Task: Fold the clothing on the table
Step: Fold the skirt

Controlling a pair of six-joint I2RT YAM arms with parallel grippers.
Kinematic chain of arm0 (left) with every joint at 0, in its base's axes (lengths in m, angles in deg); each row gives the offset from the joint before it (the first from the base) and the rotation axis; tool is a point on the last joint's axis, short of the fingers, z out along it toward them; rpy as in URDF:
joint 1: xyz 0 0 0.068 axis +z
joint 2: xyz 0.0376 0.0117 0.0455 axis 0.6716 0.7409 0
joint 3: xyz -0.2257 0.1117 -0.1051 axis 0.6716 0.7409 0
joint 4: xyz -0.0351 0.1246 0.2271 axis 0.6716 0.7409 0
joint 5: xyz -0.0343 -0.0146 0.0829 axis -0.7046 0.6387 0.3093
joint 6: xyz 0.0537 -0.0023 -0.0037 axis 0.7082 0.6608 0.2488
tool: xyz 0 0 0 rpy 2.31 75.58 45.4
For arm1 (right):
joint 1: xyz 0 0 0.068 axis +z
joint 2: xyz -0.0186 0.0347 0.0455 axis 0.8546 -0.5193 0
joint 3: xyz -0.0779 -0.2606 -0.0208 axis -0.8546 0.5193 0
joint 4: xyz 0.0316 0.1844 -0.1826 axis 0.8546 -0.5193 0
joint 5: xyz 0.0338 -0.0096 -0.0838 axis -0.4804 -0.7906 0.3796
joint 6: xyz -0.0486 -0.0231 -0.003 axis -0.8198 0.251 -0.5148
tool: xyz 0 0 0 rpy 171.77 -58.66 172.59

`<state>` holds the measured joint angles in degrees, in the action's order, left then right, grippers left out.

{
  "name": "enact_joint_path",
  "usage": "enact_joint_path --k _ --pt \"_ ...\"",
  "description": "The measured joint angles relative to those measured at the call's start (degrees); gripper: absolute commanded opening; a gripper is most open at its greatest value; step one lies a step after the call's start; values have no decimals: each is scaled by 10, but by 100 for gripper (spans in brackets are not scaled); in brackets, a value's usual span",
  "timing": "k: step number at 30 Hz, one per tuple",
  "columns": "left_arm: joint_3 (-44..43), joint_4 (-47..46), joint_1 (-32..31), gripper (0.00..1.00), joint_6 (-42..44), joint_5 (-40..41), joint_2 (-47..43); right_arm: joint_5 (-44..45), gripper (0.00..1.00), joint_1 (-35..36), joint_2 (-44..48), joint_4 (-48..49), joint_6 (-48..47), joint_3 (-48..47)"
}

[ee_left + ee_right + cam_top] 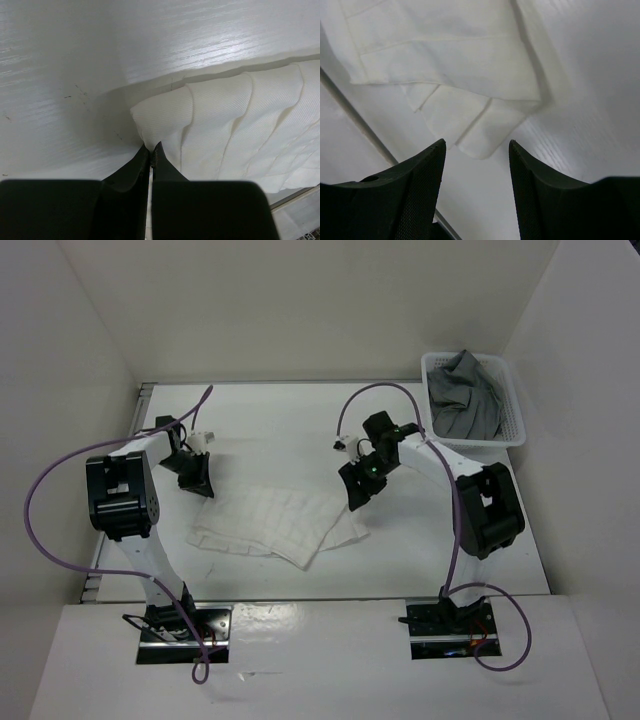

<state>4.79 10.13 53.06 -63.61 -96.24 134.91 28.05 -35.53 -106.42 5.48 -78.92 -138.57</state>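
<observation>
The clothing (275,523) is a white pleated skirt lying partly folded over itself on the white table (270,430). My left gripper (203,487) is at its upper left corner. In the left wrist view the left gripper (151,147) is shut, its tips pinching a corner of the clothing (240,130). My right gripper (358,496) hovers at the skirt's right edge. Seen from the right wrist, the right gripper (476,145) stands open, and a rounded corner of the clothing (450,60) lies just ahead of the gap, touching neither finger.
A white mesh basket (515,405) with a grey garment (465,395) stands at the back right corner of the table. White walls close in the table on the left, back and right. Purple cables loop from both arms.
</observation>
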Motion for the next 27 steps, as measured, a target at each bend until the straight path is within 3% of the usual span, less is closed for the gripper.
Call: enact_joint_path --k 12,27 --pt "9 -14 -1 0 -1 2 -9 -94 59 4 -7 -2 1 13" --pt "24 -30 -1 0 -15 3 -19 -165 58 6 -117 47 35 11"
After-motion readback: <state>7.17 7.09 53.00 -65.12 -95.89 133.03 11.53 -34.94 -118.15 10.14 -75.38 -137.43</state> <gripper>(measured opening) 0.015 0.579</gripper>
